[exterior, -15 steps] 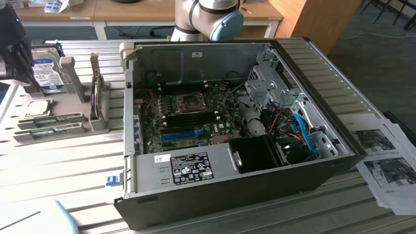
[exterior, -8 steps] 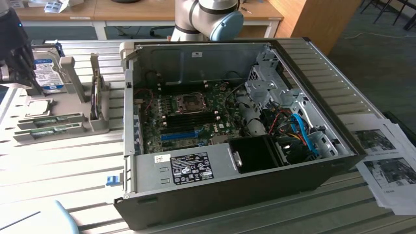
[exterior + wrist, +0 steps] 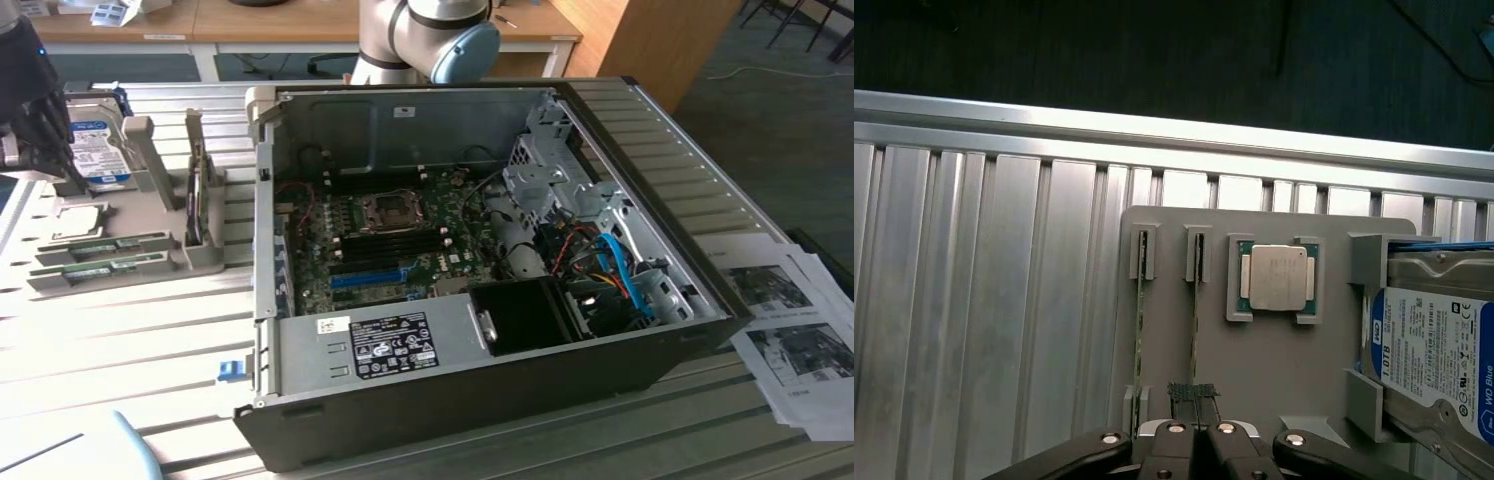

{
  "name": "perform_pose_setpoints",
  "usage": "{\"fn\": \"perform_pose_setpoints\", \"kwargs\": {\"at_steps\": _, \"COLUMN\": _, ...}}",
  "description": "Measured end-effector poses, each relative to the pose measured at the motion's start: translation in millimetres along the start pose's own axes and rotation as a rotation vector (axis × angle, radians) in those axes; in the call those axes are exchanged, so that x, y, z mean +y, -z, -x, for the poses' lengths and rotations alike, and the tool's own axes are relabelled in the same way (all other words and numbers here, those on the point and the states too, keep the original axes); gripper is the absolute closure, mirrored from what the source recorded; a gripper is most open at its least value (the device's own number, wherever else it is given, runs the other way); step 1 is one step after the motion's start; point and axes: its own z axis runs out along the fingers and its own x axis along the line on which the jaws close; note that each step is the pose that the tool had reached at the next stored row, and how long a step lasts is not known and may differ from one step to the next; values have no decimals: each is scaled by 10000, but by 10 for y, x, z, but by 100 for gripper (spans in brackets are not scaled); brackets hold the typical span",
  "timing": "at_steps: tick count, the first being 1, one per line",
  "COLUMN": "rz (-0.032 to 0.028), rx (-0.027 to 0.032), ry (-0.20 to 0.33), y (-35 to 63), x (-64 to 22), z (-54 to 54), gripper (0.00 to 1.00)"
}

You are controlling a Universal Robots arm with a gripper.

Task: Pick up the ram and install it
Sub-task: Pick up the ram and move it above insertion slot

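Watching through the wrist camera: the gripper point(image 3: 1194, 392) is hanging over the grey holder tray point(image 3: 1274, 370), jaws pressed together with nothing between them. The ram point(image 3: 1194, 310) is standing on edge in its tray slot and showing as a thin green line. Its long axis is running straight out from the closed fingertips, so the tips are sitting over its near end. I am judging them apart rather than touching, though height is hard to read here. A second stick point(image 3: 1139, 320) is standing parallel just beside it, on the side away from the CPU point(image 3: 1276, 278). The hard drive point(image 3: 1439, 350) is standing upright beyond the CPU. In the exterior view the tray is sitting at nine o'clock from the open computer case point(image 3: 467, 395), close beside it. Both sticks there are running roughly nine-to-three, the ram being the one nearer the CPU. The motherboard point(image 3: 447, 262) is lying inside the case; I cannot tell whether its memory slots are free.
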Motion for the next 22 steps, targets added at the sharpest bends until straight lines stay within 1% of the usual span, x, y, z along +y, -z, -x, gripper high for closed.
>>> {"fn": "perform_pose_setpoints", "kwargs": {"at_steps": 5, "rz": 0, "rx": 0, "ry": 0, "y": 0, "x": 0, "z": 0, "gripper": 90}}
{"fn": "perform_pose_setpoints", "kwargs": {"at_steps": 7, "rz": 1, "rx": 0, "ry": 0, "y": 0, "x": 0, "z": 0, "gripper": 77}}
{"fn": "perform_pose_setpoints", "kwargs": {"at_steps": 22, "rz": 0, "rx": 0, "ry": 0, "y": 0, "x": 0, "z": 0, "gripper": 77}}
